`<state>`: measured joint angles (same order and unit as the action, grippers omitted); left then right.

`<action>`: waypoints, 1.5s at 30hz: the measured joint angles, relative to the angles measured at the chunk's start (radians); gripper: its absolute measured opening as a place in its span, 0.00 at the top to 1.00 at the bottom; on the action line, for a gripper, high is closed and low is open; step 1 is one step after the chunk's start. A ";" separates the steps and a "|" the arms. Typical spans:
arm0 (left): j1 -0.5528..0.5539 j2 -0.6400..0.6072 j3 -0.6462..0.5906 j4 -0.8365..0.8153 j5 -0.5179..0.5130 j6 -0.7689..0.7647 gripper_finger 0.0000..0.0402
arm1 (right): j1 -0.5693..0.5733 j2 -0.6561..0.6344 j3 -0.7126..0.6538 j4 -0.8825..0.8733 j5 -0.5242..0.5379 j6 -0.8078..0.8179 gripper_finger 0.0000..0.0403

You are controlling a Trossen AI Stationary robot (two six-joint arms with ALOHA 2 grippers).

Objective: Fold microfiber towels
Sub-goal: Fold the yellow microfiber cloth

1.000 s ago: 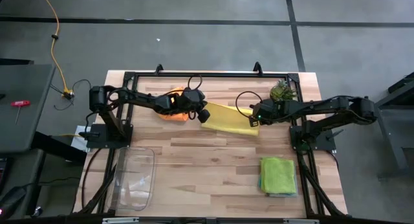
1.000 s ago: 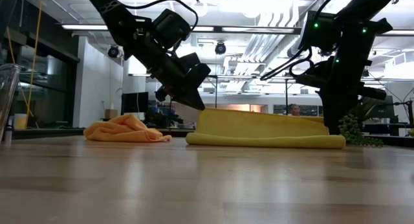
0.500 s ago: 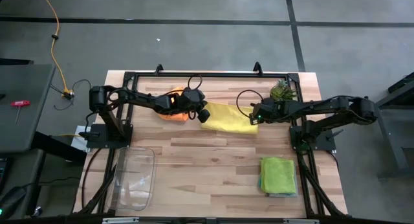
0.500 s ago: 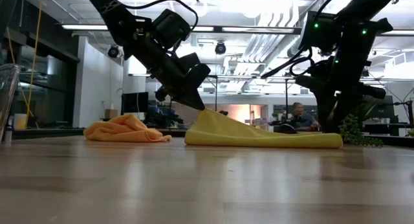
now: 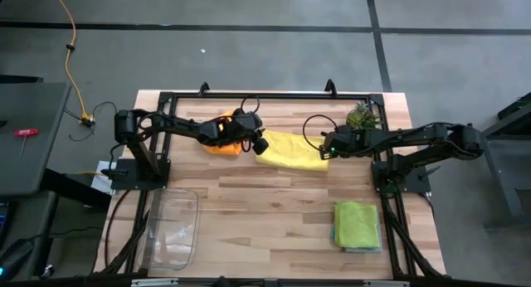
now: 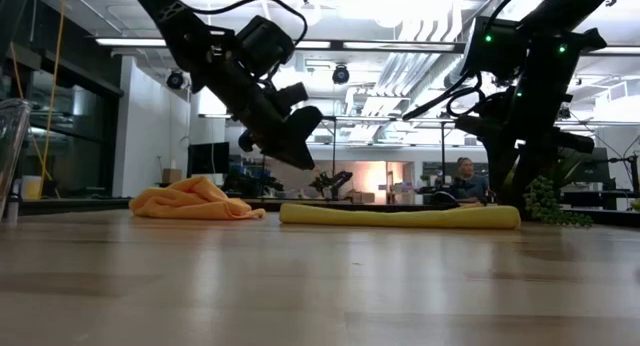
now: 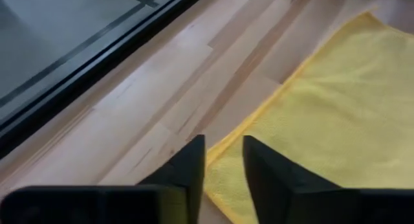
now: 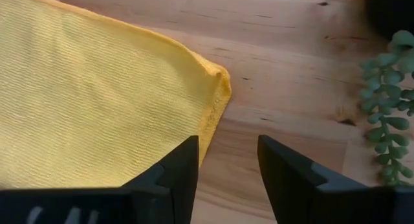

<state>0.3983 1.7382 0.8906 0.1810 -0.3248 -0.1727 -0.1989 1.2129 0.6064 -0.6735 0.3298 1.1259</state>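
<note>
Here the soft yellow microfiber towel (image 5: 292, 149) lies flat and doubled at the table's far middle, between both arms. The left gripper (image 7: 222, 160) hangs just above its left corner, fingers parted and empty; the right gripper (image 8: 226, 160) hovers over the right corner, likewise parted and holding nothing. The cloth looks light, limp and clingy, probably best pinched at a corner or hem. A crumpled orange microfiber towel (image 5: 219, 139) sits just left; a folded lime green microfiber towel (image 5: 358, 222) lies near right.
</note>
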 joint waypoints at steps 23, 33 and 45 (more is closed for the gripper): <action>0.090 -0.573 -0.065 -0.176 0.504 -0.061 0.43 | -0.196 0.065 0.001 0.070 -0.302 0.000 0.39; -0.071 -0.834 -0.194 -0.069 0.394 -0.158 0.43 | -0.151 0.209 0.004 0.200 -0.328 0.120 0.39; -0.119 -0.871 -0.207 -0.108 0.209 -0.205 0.43 | -0.096 0.243 0.004 0.176 -0.221 0.206 0.63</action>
<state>0.2794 0.8673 0.6834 0.0725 -0.1155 -0.3778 -0.2949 1.4556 0.6101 -0.4974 0.1089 1.3319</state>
